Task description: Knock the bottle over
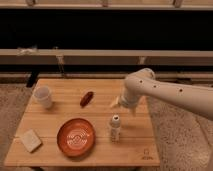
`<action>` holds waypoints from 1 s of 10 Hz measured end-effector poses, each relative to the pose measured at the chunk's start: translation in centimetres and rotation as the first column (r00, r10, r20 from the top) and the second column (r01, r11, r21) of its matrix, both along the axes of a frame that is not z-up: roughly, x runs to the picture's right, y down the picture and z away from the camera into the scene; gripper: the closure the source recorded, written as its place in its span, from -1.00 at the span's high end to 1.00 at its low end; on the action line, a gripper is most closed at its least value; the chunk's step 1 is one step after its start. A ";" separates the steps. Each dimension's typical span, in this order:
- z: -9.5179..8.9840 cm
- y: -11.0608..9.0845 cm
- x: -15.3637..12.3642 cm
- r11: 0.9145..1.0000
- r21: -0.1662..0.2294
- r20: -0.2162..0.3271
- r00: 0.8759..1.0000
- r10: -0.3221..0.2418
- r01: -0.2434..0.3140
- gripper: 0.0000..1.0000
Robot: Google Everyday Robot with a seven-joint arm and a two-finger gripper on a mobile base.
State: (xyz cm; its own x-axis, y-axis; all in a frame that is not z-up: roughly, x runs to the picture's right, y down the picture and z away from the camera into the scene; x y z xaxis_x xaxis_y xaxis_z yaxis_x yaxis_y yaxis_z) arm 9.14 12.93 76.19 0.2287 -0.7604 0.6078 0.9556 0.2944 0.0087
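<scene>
The bottle (115,128) is small, slim and pale with a white cap. It stands upright on the wooden table (135,150), right of centre and near the front. My gripper (124,106) hangs from the white arm (170,92) that reaches in from the right. It sits just behind and slightly right of the bottle, a little above the tabletop, and I see a small gap between them.
An orange plate (76,137) lies left of the bottle. A white cup (43,96) stands at the back left. A small red-brown item (87,98) lies mid-table. A tan block (31,140) sits at the front left corner. A railing runs behind the table.
</scene>
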 end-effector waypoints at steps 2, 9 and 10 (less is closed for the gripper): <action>-1.8 2.0 -0.2 1.000 -0.007 0.012 1.000 -0.002 0.002 0.60; -3.7 4.1 -0.9 1.000 -0.003 0.072 0.997 0.018 -0.018 0.60; -3.6 4.1 -0.9 1.000 -0.003 0.073 0.997 0.021 -0.021 0.60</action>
